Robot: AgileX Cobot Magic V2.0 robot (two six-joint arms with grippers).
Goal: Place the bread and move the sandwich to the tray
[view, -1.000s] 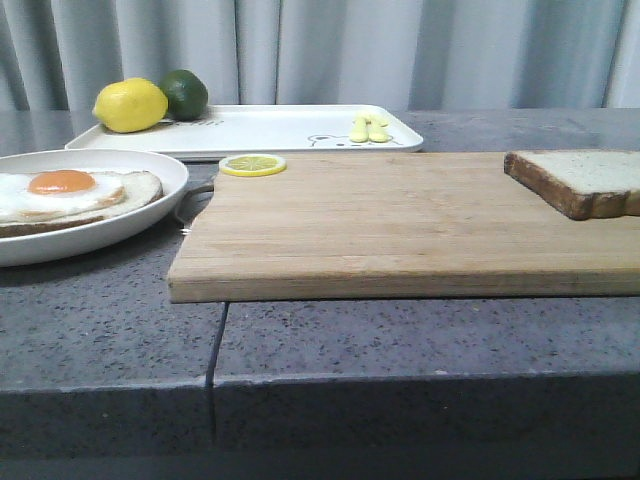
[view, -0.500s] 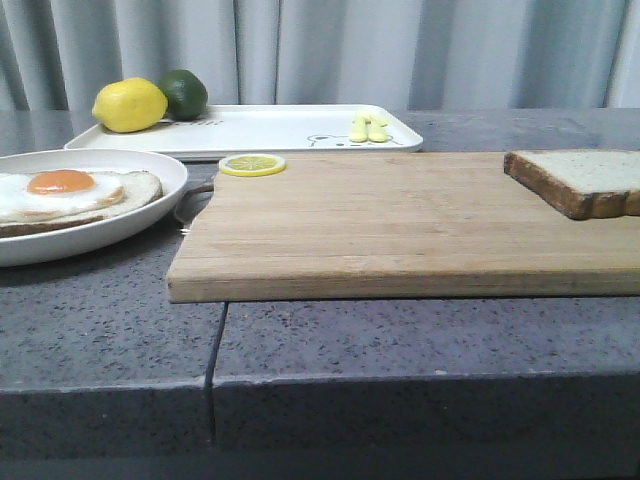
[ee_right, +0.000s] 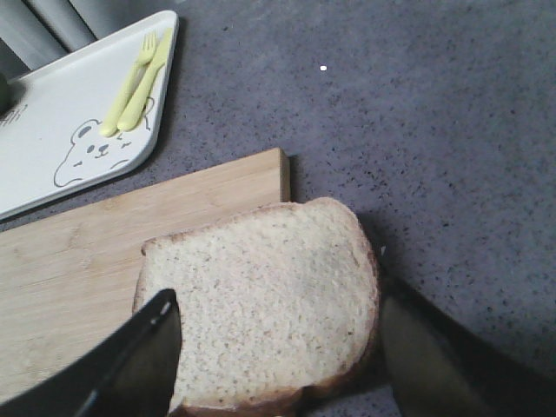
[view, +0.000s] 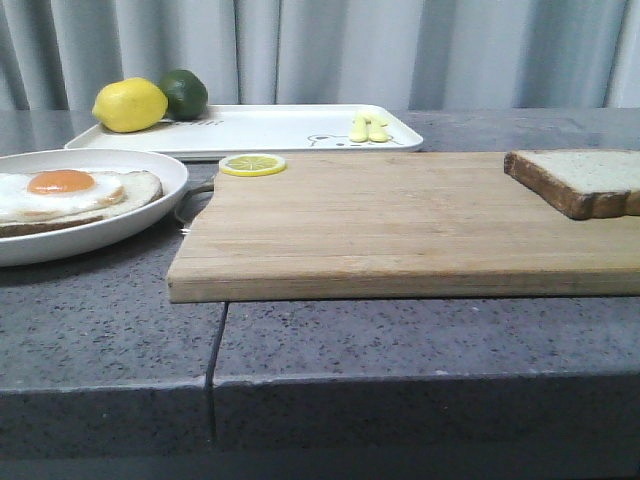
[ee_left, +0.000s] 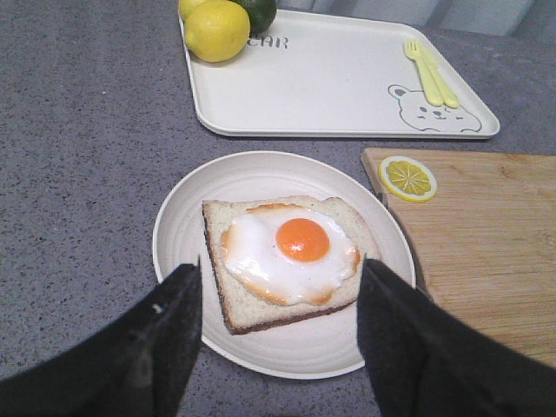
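The sandwich [view: 70, 190] is one brown-crusted slice topped with a fried egg, lying in a round white plate [view: 150, 215] at the left. In the left wrist view my left gripper [ee_left: 280, 268] hovers open above the sandwich [ee_left: 291, 256], its fingers spread to either side. The bread [view: 585, 175] lies on the right end of the wooden cutting board [view: 400, 220]. My right gripper [ee_right: 276, 304] is open over the bread [ee_right: 269, 295], one finger above its face, the other beside its crust. The white tray [view: 270, 130] sits at the back. Neither gripper shows in the front view.
On the tray stand a lemon [view: 130, 105] and a lime [view: 185, 93] at its left end, and small yellow cutlery [view: 368, 128] at its right end. A lemon slice [view: 252, 165] lies on the board's far left corner. The bread overhangs the board's edge [ee_right: 282, 169].
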